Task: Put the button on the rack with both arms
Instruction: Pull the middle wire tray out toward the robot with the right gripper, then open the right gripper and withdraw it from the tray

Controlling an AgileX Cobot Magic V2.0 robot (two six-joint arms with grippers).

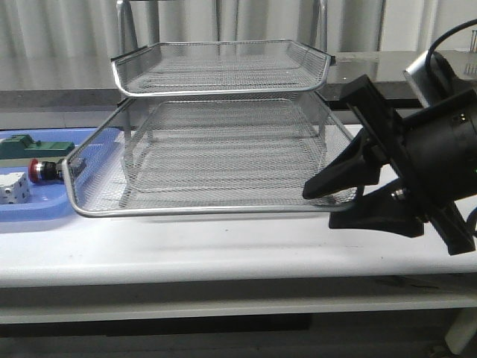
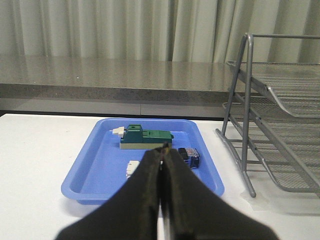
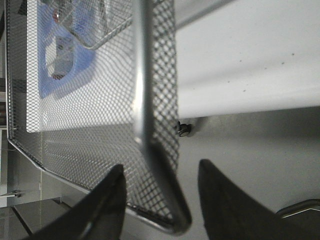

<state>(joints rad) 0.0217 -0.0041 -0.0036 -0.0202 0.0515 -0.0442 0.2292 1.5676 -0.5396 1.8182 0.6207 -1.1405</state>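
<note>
Right now my right claw (image 1: 328,205) fills the right side of the front view, fingers spread apart, straddling the right front corner of the rack (image 1: 223,134). From the right wrist view the pulled-out tray's rim runs down between my two fingers (image 3: 107,200) and nothing is pinched; I cannot tell whether either finger touches the mesh. My left claw (image 2: 162,155) is clenched with its tips pressed together and nothing between them, hovering above the near edge of the blue tray (image 2: 87,172).

The button (image 1: 43,170) lies on its side in that blue tray at the far left of the front view, red head toward the left edge, just behind the extended mesh tray's left corner. A green part (image 1: 33,147) sits behind it and a white block (image 1: 15,186) lies in front. In the left wrist view my closed fingers cover part of the tray's middle, so only the button's blue-black body peeks out to their right.

The lower mesh tray juts forward over the bench (image 1: 223,250), its front rim close to the bench's front edge. A strip of bare bench runs before it. The rack's slanted legs stand just right of the blue tray.
</note>
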